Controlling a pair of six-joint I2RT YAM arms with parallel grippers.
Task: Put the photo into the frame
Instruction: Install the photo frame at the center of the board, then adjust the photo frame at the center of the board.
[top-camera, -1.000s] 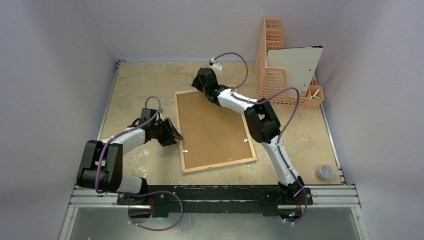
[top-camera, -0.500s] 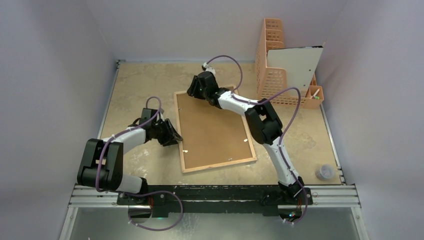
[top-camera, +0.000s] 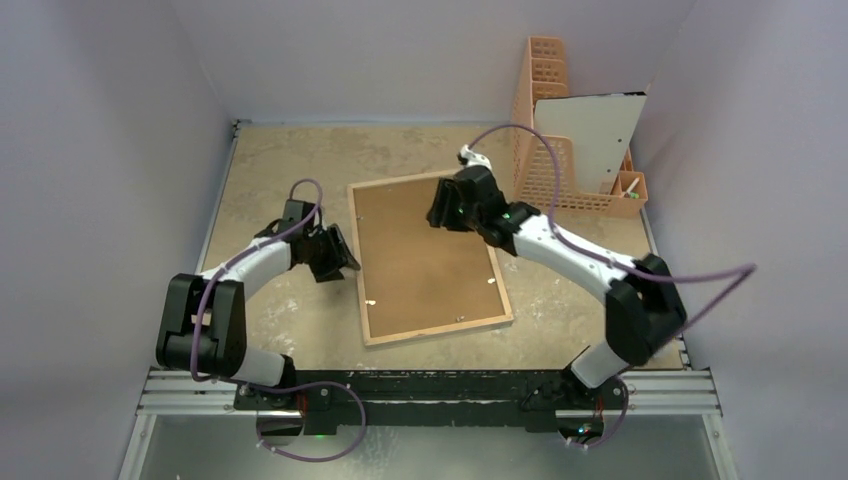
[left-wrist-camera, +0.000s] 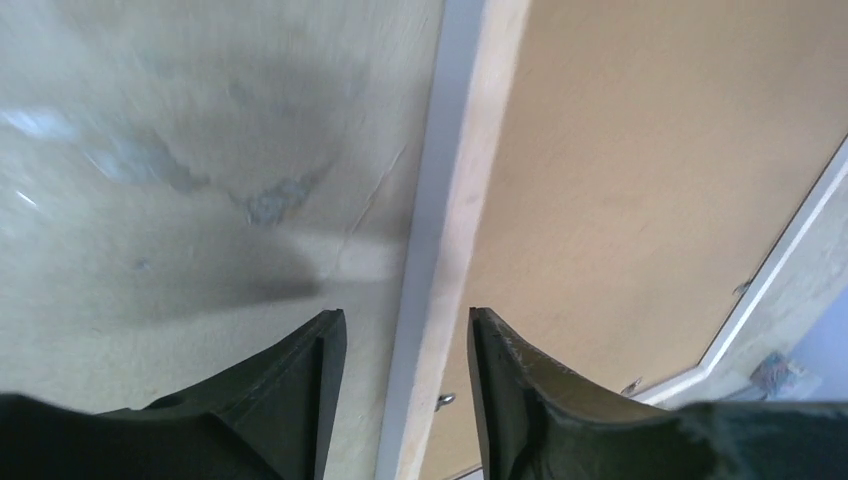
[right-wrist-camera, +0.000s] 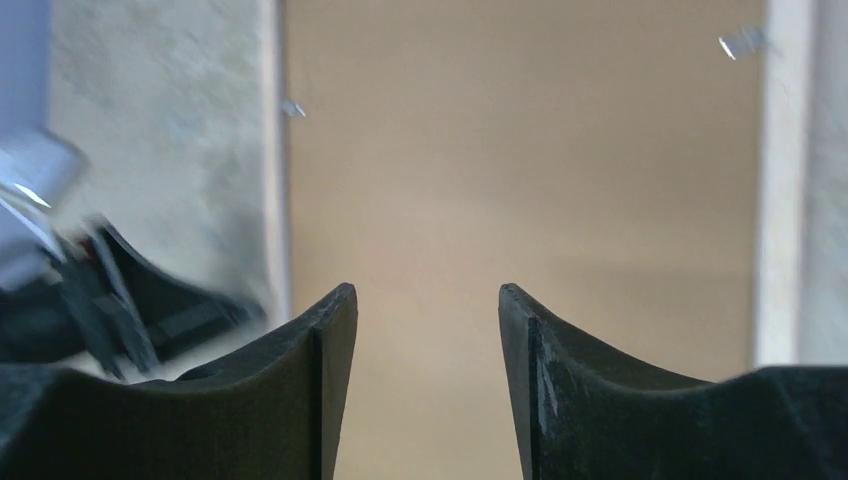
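Note:
The frame (top-camera: 440, 328) lies face down in the middle of the table, its light wood rim up and the brown backing board (top-camera: 420, 265) inside it. My left gripper (top-camera: 345, 262) is open at the frame's left side; in the left wrist view (left-wrist-camera: 405, 330) its jaws straddle the rim (left-wrist-camera: 445, 250) without touching it. My right gripper (top-camera: 437, 210) is open and empty above the far part of the backing board (right-wrist-camera: 520, 150). A white sheet (top-camera: 595, 125), possibly the photo, leans in the orange basket.
The orange basket (top-camera: 545, 160) stands at the back right, with a small pen holder beside it. A clear plastic cup (top-camera: 650, 346) sits at the near right. Small metal tabs (right-wrist-camera: 742, 42) line the inside of the rim. Walls close in on three sides.
My right arm has swung from the frame's far left corner to the right, over the far part of the backing board. My left gripper has shifted slightly farther along the left rim.

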